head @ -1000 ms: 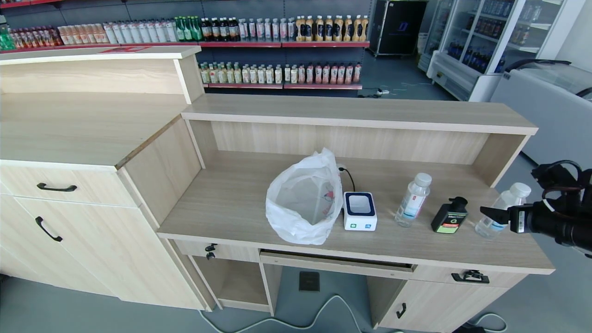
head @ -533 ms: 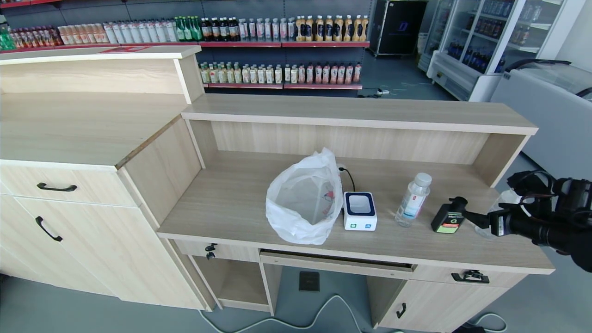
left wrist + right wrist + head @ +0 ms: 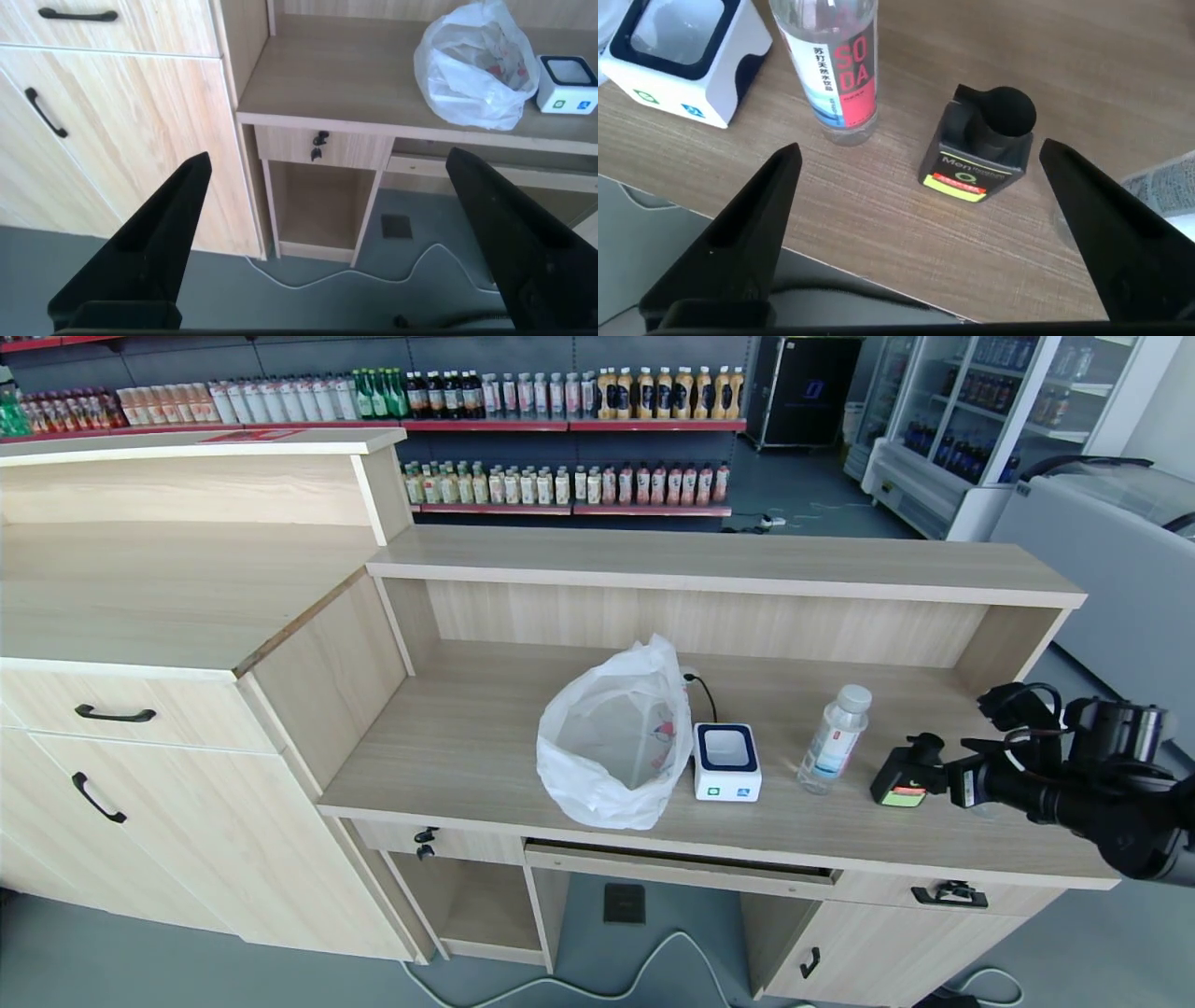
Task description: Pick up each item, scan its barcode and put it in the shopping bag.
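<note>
A black pump bottle [image 3: 907, 775] is standing upright on the right part of a light wooden checkout counter [image 3: 467, 747], near its front edge. The right gripper [image 3: 938, 773] is hovering at this bottle from the right. Its two dark fingers are spread wide open, and in the right wrist view the bottle is sitting in the gap between them, apart from both. Nothing is being held.

Just to the left of the black bottle, a clear soda bottle [image 3: 834, 739] with a white cap and a red and blue label is standing upright. Behind the right arm, part of a second clear bottle [image 3: 1167, 191] is showing at the counter's right end.

Further left, a small white and dark blue barcode scanner [image 3: 726, 762] is sitting with its window facing up, and a black cable is running from behind it. Touching its left side, a white plastic shopping bag [image 3: 611, 747] is standing open and crumpled near the middle of the counter.

The left gripper [image 3: 327, 163] is hanging well apart from all of these, off the counter's left front corner over the grey floor. Its fingers are also spread open and gripping nothing.
</note>
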{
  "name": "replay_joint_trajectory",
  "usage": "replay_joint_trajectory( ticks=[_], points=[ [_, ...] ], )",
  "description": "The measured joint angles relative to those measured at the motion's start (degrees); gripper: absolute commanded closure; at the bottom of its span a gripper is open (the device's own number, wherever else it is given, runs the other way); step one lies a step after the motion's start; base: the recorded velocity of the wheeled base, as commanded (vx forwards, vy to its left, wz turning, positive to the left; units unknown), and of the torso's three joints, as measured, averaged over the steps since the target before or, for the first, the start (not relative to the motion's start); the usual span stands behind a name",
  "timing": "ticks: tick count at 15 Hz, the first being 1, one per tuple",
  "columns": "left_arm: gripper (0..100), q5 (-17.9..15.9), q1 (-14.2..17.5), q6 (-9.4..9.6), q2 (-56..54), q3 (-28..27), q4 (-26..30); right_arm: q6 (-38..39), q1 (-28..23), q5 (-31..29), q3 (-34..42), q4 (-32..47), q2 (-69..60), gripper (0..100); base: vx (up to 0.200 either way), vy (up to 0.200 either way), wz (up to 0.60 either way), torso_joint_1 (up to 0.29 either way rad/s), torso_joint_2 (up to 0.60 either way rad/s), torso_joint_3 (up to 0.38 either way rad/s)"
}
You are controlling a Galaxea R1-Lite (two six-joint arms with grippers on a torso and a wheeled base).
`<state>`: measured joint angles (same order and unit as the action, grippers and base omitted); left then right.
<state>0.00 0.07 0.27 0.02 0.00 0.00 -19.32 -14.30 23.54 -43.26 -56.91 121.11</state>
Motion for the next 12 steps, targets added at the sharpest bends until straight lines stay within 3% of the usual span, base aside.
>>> replay_joint_trajectory(
  ticks=[12],
  points=[
    [0,0.0,0.0,0.00,0.0,0.0,0.0,0.0,4.2,-0.2,-6.4,-2.6,7.3,0,0.000,0.000,0.00,0.000,0.00,0.000]
  ],
)
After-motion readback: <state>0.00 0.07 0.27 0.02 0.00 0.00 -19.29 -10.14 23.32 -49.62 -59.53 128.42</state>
